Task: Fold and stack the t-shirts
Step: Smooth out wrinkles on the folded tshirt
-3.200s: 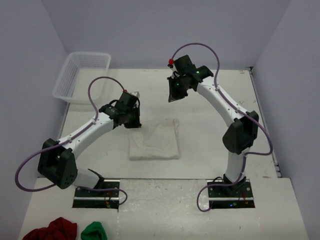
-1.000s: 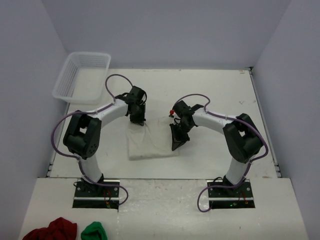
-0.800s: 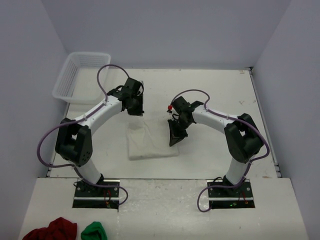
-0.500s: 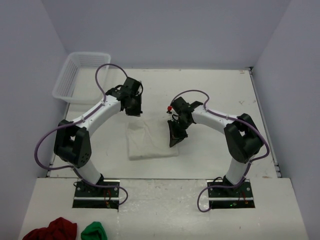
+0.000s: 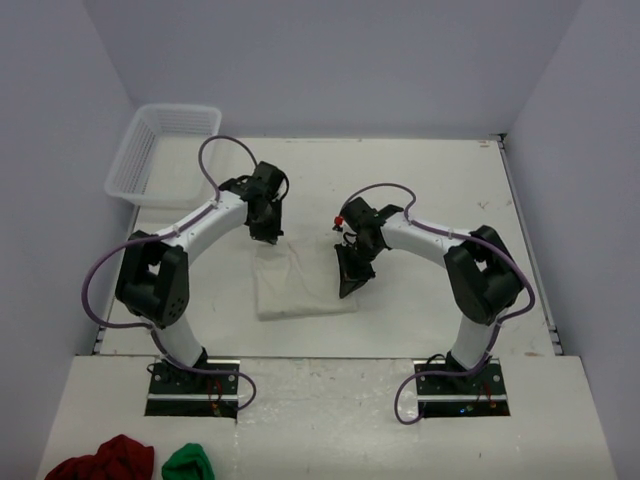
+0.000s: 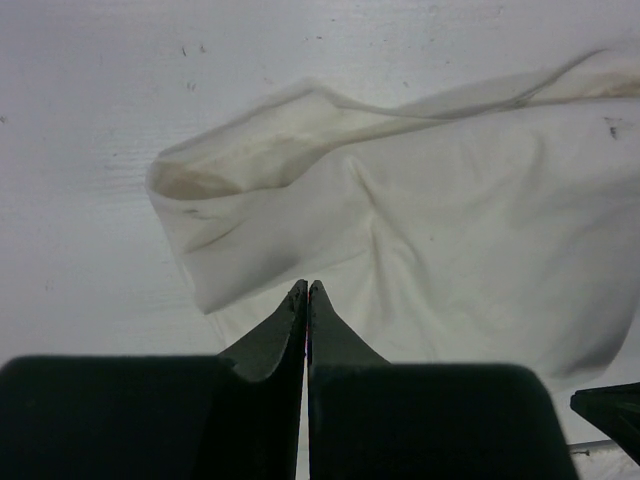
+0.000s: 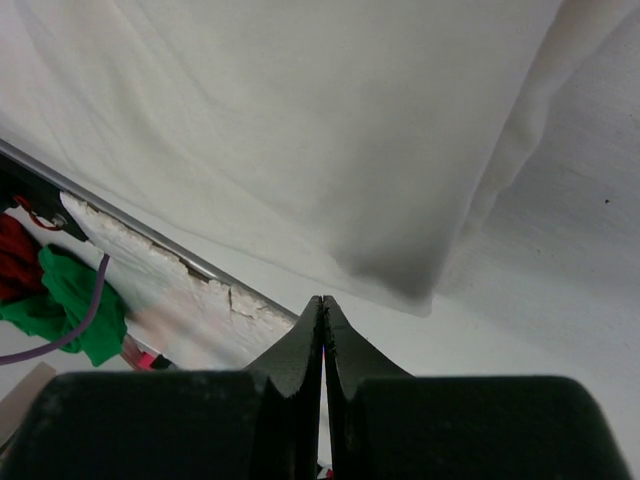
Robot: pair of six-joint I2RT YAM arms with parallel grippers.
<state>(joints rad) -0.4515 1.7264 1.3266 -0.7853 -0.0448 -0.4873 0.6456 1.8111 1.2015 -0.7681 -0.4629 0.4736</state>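
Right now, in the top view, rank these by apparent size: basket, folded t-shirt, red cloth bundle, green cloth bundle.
1. white basket, only slightly ahead
2. folded t-shirt
3. dark red cloth bundle
4. green cloth bundle
Both bundles are cropped by the frame.

Right of my left gripper [image 6: 307, 289] the t-shirt [image 6: 430, 230] runs out of the picture, its near part hidden under my fingers [image 6: 272, 340]. Left of my right gripper [image 7: 322, 301], the green cloth [image 7: 70, 300] and red cloth [image 7: 14, 262] are cut by the edge

White table [image 5: 430, 190] bears folded t-shirt [image 5: 300, 285]; basket [image 5: 133, 160] far-left
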